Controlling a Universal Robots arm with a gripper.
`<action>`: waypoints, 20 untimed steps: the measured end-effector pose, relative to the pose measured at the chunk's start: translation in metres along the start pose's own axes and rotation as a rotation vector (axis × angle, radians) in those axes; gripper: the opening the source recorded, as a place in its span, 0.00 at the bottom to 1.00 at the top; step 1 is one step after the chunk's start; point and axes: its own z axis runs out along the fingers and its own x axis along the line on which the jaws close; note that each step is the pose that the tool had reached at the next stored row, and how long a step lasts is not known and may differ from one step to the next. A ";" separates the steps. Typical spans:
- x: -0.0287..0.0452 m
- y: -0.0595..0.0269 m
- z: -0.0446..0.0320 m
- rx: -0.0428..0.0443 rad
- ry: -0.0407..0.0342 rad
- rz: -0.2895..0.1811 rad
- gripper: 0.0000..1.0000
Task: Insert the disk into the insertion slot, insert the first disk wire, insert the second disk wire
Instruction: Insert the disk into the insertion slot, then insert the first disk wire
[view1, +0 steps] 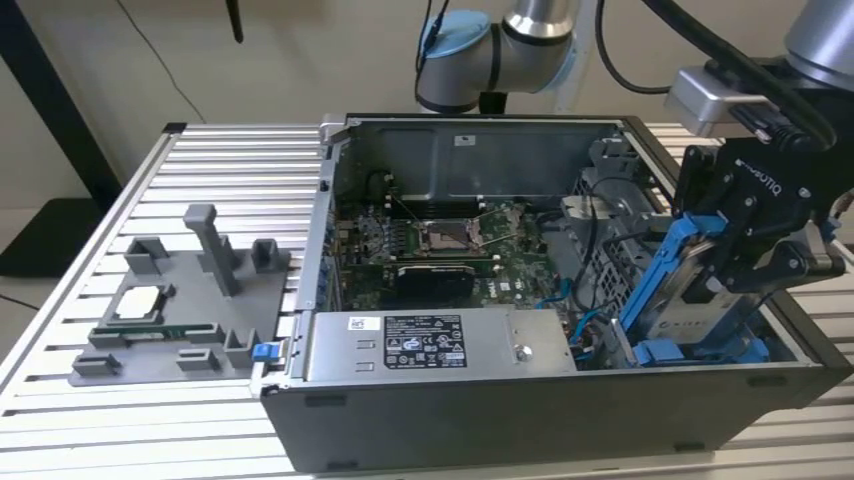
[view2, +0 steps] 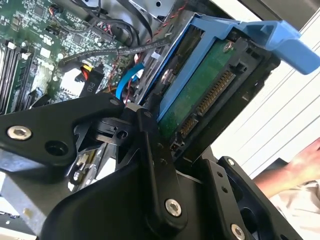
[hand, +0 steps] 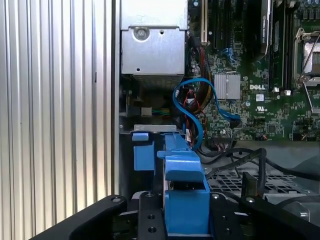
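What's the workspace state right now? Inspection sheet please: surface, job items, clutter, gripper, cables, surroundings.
Surface: slatted metal table with an open computer case on it.
Job's things: the disk in its blue carrier is tilted, lower end inside the case, upper end above the rim. It is not seated in the insertion slot.
Clutter: grey fixture tray on the exterior view's left, holding a processor and a memory stick.
Gripper: gripper shut on the disk.
Cables: blue cable looped inside the case. The disk connector has no wire in it.
Surroundings: a person's hand in the second wrist view.
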 end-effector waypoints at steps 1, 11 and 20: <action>-0.0001 -0.0001 0.0002 0.0002 -0.0003 0.000 1.00; 0.0000 0.0003 -0.0075 -0.0009 0.0000 0.000 1.00; -0.0043 0.0032 -0.0267 -0.0012 -0.0001 0.001 1.00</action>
